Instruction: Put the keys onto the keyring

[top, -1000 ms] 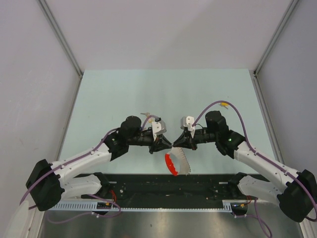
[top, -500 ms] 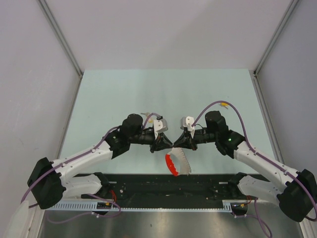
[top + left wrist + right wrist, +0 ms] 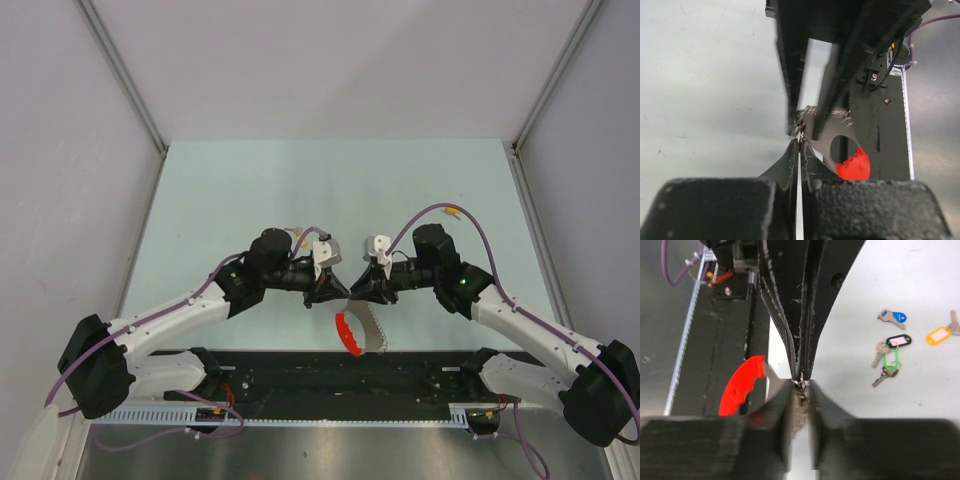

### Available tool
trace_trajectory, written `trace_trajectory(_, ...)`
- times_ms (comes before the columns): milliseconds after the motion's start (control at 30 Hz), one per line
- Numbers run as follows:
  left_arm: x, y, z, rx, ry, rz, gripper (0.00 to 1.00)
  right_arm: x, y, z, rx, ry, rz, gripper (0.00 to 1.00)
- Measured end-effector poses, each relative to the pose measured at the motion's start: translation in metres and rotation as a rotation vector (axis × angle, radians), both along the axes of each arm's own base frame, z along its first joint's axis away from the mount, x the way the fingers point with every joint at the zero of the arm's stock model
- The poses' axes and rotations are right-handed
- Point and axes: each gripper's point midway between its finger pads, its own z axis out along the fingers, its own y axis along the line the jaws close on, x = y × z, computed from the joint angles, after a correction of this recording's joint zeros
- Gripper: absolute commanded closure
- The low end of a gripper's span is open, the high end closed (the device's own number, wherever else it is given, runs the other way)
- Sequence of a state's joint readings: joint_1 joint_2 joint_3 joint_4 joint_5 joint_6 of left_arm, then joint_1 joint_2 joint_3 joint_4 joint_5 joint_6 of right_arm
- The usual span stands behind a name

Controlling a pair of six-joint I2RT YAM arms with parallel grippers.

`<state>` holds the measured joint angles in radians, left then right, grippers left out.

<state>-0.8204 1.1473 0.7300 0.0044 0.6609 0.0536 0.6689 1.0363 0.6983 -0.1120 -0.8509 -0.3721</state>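
Note:
The keyring hangs in the air between my two grippers, with a red plastic arc (image 3: 346,335) and a grey toothed metal part (image 3: 373,330). My right gripper (image 3: 802,386) is opening at the grey metal top of the keyring (image 3: 799,415). My left gripper (image 3: 800,142) is shut tip to tip against it, pinching a small coiled metal bit of the keyring (image 3: 826,131). The two grippers meet at the table's middle (image 3: 349,291). Loose keys lie on the table: blue (image 3: 893,316), black-tagged (image 3: 899,341), green-tagged (image 3: 890,360), yellow-tagged (image 3: 938,335).
A black base plate (image 3: 330,372) runs along the near edge under the hanging keyring. A slotted white rail (image 3: 300,418) lies in front of it. In the top view the left arm (image 3: 270,265) hides most of the loose keys.
The left gripper has stayed about where it was. The hanging keyring has turned, so its grey part looks narrower.

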Motion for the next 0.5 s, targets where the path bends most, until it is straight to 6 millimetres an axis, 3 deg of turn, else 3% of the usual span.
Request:
trace_trajectory(33, 0.0, 0.0, 0.0, 0.002, 0.0, 0.003, 1.0, 0.0, 0.0, 0.0, 0.0, 0.0, -0.003, 0.44)
trace_trajectory(133, 0.004, 0.002, -0.003, 0.016, -0.002, 0.028, 1.0, 0.004, -0.001, 0.002, 0.005, 0.015, -0.028, 0.29)
trace_trajectory(300, 0.013, 0.011, -0.004, 0.046, -0.017, 0.102, 1.0, 0.027, -0.011, 0.014, 0.026, 0.021, -0.172, 0.22)
trace_trajectory(500, 0.018, 0.02, 0.014, 0.019, -0.068, 0.147, 0.99, 0.051, -0.022, 0.025, 0.054, 0.046, -0.34, 0.24)
